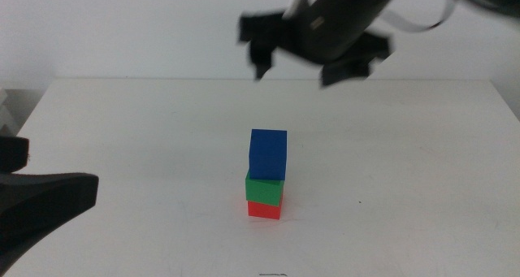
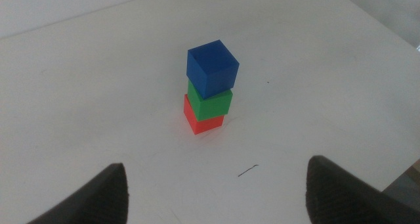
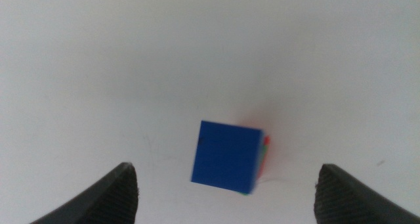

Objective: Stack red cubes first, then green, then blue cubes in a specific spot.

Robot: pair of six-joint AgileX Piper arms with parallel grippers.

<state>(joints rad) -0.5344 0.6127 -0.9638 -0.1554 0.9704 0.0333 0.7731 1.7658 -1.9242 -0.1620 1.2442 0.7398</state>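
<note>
The three cubes stand in one stack on the white table [image 1: 122,131]. The red cube [image 1: 264,209] is at the bottom, the green cube [image 1: 266,190] on it, the blue cube [image 1: 268,155] on top, slightly turned. The stack also shows in the left wrist view: red [image 2: 202,122], green [image 2: 210,100], blue [image 2: 212,67]. My right gripper [image 1: 313,62] is open and empty, hovering well above the stack; its wrist view looks down on the blue cube [image 3: 226,153]. My left gripper [image 2: 216,191] is open and empty, high above the table's near left [image 1: 36,200].
A small dark scratch mark [image 2: 248,170] lies on the table in front of the stack. The table's far edge meets a plain white wall [image 1: 122,25].
</note>
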